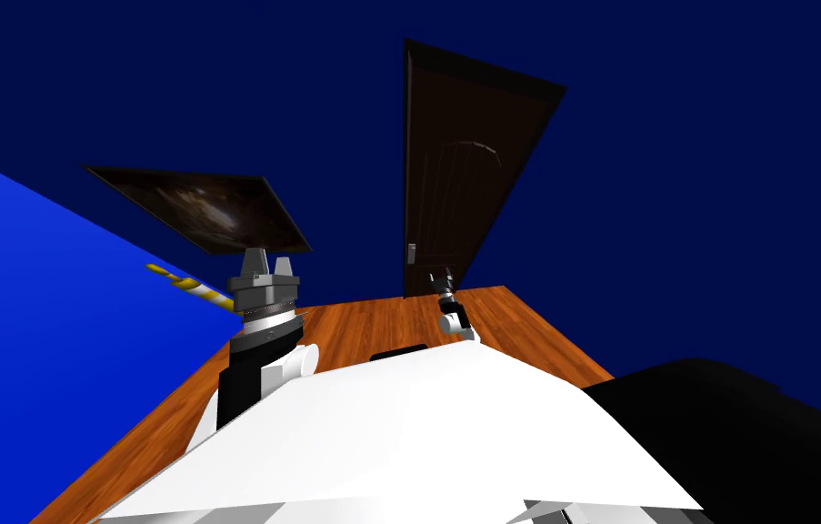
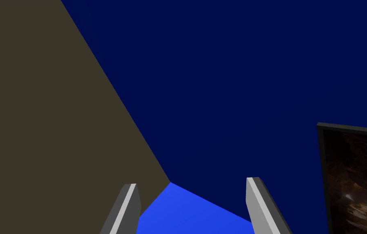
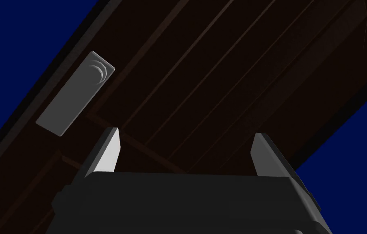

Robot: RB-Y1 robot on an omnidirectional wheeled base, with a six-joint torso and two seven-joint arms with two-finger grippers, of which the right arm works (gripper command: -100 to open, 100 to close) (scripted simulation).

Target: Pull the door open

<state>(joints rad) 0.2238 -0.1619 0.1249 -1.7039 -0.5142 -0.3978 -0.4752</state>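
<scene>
A dark brown panelled door stands ahead in the dark blue wall, with a small grey handle plate on its left edge. In the right wrist view the door is close and the grey plate lies beyond and to the side of one finger. My right gripper is held out low in front of the door, a little right of the plate; my right gripper is open with nothing between its fingers. My left gripper is raised at my left, and my left gripper is open and empty.
A dark framed picture hangs on the wall left of the door. A brighter blue wall runs close along my left. Orange-brown wooden floor leads to the door. A black area lies at the lower right. A yellow and white striped object sticks out by the left wall.
</scene>
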